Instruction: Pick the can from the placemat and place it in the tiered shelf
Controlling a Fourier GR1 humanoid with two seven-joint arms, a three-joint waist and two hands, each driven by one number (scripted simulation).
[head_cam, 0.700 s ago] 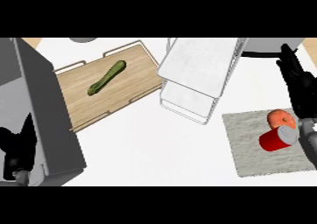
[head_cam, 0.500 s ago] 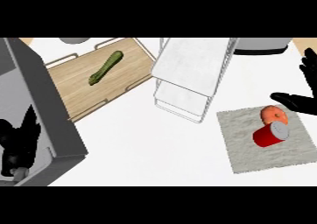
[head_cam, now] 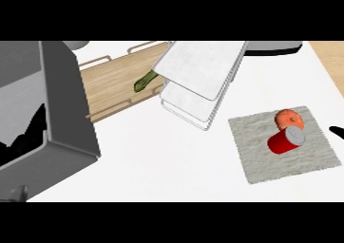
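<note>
A white worktop (head_cam: pixel 167 161) fills most of the head view, with a tan wooden edge showing at the far right corner. Only the tip of the right hand (head_cam: pixel 341 134) enters at the right edge of the view, a dark sliver from which the spread of the fingers cannot be told. Just to that hand's left lies a grey placemat (head_cam: pixel 287 161), and on it the red can (head_cam: pixel 285 141) stands upright with its silver end facing up; the hand is near the can without touching it. An orange fruit (head_cam: pixel 288 118) sits on the same mat, touching or nearly touching the can on its far side. Farther left of the right hand, well apart from it, stands the white wire tiered shelf (head_cam: pixel 203 76), tilted in the view, and beyond that a wooden tray (head_cam: pixel 111 90) holds a green vegetable (head_cam: pixel 145 81) (partly hidden under the shelf's corner). The left hand (head_cam: pixel 17 142) shows at the left edge, its dark fingers straight and pointing up, against a grey box-like appliance (head_cam: pixel 48 109).
</note>
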